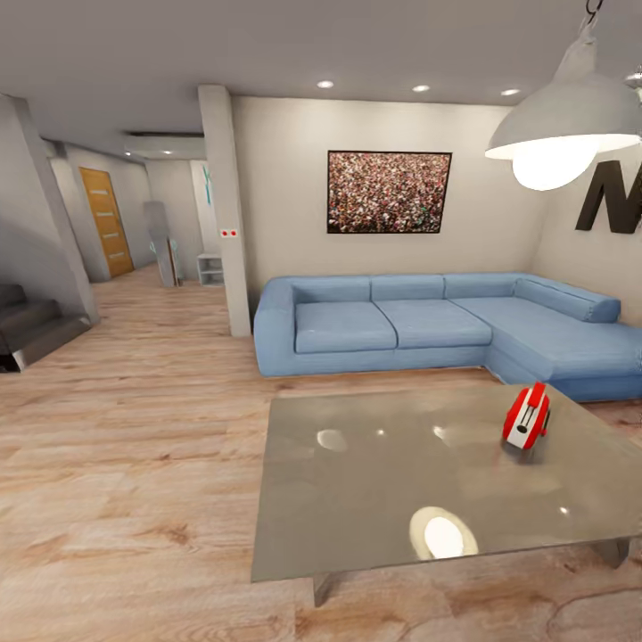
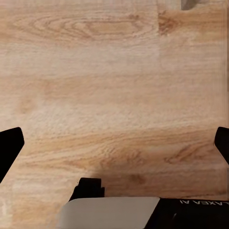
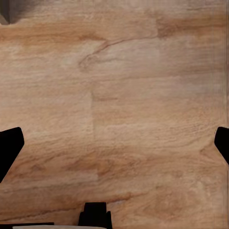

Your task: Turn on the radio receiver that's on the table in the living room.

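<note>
A: Where is the radio receiver (image 1: 526,416)?

B: On the bench (image 1: 374,499), toward its far right part, close to the edge that faces the blue sofa (image 1: 428,323). It stands tilted on the glossy grey top, red with a white side band, and its reflection lies just under it.

A: Anything else on that bench?

B: Only reflections of light: a bright oval near the front edge and smaller glints. No box, bowl or other container shows in the living room, so there are no contents to tell of.

A: And the room?

B: Light wood floor (image 1: 134,464), a crowd picture (image 1: 389,192) on the white wall above the sofa, a big grey pendant lamp (image 1: 571,120) at the upper right, a wooden door (image 1: 107,221) down the hallway at the left.

A: The jaws?

B: The left gripper (image 2: 114,145) hangs over bare floor boards, its dark fingertips (image 2: 10,143) wide apart at the picture's edges, released, nothing between them. The right gripper (image 3: 114,145) looks the same, spread over the floor and empty.
</note>
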